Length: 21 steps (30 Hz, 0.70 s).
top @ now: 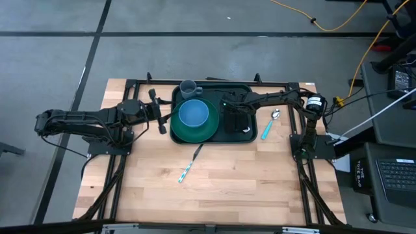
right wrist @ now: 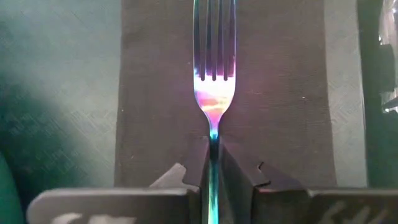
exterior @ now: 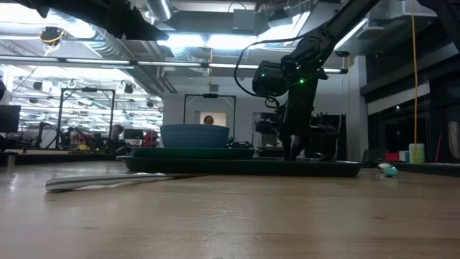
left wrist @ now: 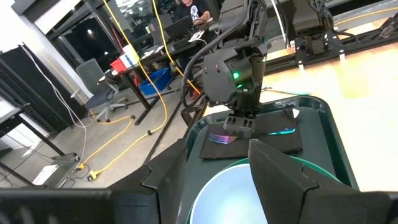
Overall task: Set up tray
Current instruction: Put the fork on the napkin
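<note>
Holding a fork (right wrist: 213, 74) by its handle, the right gripper (right wrist: 213, 163) stands over the napkin (right wrist: 273, 93), its jaws nearly shut with the thin handle between them. The fork lies lengthwise along the middle of the napkin, tines away from the wrist, which reads as a deliberate place setting; my guess is that the release is close.

The tray (top: 246, 91) sits at the far middle of the table (top: 227, 182). In it are the plate (top: 188, 132), which overhangs the tray's left rim, a blue bowl (top: 193, 113) on the plate, a grey cup (top: 188, 88) in the far left corner, and the napkin with the fork to the right of the plate.

A spoon (top: 270, 125) lies just outside the tray's right rim, and a knife (top: 189, 164) lies on the wood nearer the front, so both probably await placing.

The left gripper (top: 160, 116) hangs beside the plate, jaws part open and empty.
</note>
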### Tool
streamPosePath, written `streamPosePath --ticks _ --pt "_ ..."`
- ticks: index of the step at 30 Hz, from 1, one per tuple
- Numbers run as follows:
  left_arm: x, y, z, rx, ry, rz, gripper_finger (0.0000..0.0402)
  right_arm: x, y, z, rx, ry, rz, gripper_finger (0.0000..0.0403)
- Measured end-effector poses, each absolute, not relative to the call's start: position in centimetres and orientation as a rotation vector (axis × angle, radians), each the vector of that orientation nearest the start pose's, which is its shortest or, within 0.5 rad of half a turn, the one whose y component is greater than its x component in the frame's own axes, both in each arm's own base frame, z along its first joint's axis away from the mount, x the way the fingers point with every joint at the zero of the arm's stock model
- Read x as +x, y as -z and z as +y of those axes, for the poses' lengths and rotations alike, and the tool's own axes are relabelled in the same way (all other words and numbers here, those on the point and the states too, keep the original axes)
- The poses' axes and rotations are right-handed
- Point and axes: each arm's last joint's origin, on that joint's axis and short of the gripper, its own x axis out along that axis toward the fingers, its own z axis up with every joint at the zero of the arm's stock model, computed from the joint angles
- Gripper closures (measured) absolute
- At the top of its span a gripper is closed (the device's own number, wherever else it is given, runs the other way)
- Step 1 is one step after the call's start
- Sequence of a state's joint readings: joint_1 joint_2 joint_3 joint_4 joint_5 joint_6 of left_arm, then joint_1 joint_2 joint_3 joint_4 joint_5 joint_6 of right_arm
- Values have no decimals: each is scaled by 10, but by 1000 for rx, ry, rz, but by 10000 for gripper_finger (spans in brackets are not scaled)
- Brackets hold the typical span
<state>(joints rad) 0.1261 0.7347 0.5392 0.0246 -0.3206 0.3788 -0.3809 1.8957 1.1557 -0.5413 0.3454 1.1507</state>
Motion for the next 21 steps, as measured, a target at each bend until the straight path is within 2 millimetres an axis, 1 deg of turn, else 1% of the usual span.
streamPosePath --ticks 15,21 --pt "167 -275 30 389 -407 261 233 322 -141 -140 921 1287 839 358" --pt "167 -275 30 390 -407 261 233 322 -141 -140 879 1258 869 357"
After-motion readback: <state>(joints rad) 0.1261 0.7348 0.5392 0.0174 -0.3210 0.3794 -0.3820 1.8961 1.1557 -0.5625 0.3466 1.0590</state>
